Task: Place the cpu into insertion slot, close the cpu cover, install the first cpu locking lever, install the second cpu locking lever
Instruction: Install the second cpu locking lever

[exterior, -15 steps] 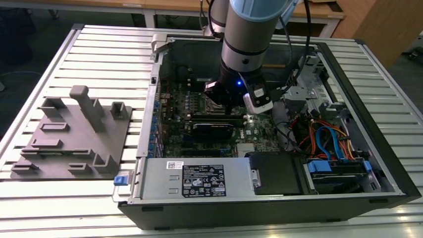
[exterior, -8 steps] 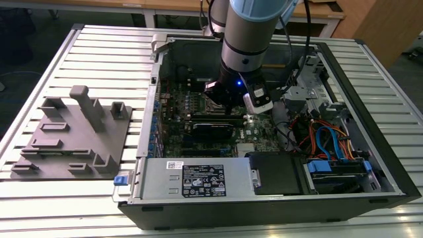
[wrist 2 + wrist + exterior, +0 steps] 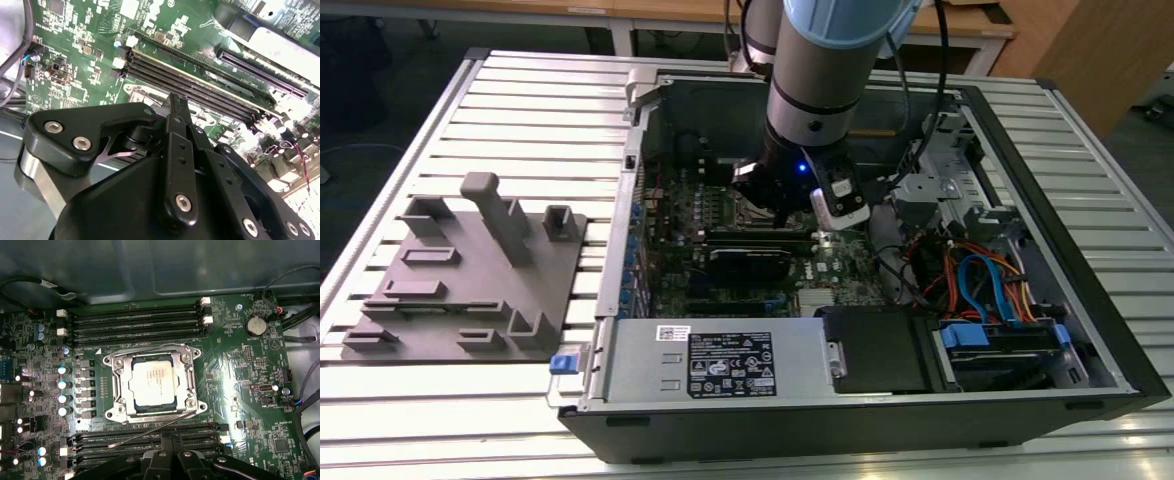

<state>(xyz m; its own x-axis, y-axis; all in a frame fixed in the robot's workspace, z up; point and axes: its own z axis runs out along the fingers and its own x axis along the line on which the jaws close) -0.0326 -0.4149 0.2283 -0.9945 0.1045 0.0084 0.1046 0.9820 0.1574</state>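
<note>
Slatted metal table (image 3: 480, 90) carries one open computer case (image 3: 1067, 330) and, at the exterior view's left, one grey holder block (image 3: 467, 290). One arm (image 3: 821, 90) reaches down into the case, its gripper (image 3: 781, 215) low over the green board.

In the second wrist view the gripper (image 3: 177, 107) shows its black fingers (image 3: 179, 115) pressed together with no gap and nothing between them, tips close above the long memory slots (image 3: 200, 85).

In the first wrist view one cpu (image 3: 151, 382) sits in the insertion slot (image 3: 120, 407), and one cpu cover (image 3: 186, 371) lies flat around it. One thin lever (image 3: 150, 431) slants loose along the edge nearest the fingers; a second wire lever (image 3: 145, 348) runs along the far edge. I judge the loose lever is the job: push it steadily down and sideways, keeping the tips off the memory slots.
</note>
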